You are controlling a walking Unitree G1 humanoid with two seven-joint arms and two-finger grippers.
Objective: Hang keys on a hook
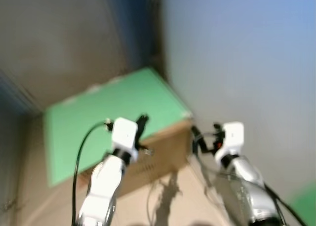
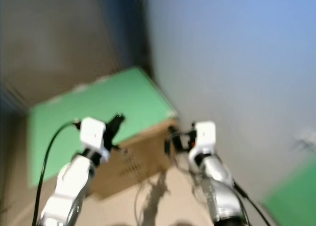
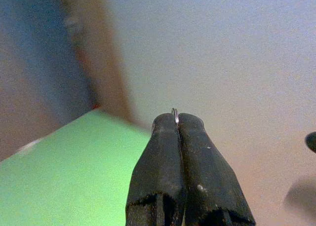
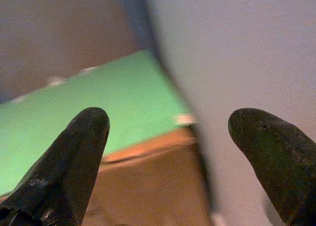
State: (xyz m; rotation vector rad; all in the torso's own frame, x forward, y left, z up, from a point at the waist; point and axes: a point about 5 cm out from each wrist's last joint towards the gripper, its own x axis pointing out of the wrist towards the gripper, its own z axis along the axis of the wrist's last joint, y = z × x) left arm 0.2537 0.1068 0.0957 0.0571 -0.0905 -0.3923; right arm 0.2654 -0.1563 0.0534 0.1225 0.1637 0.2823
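With its fingers pressed tight together, the left end effector [image 3: 177, 121] pinches a thin key ring [image 3: 175, 112] at the tips, keys presumably dangling below, unseen. Right end effector [image 4: 168, 132] spread wide, empty. Both face the wall [image 1: 237, 53] above a green-topped box [image 1: 108, 122]; hook not visible, views blurred.

A thin silver key ring [image 3: 175, 112] stood pinched between the 2 closed black fingers of the left hand [image 3: 177, 121], only its small arc poking above the fingertips; any keys were hidden.
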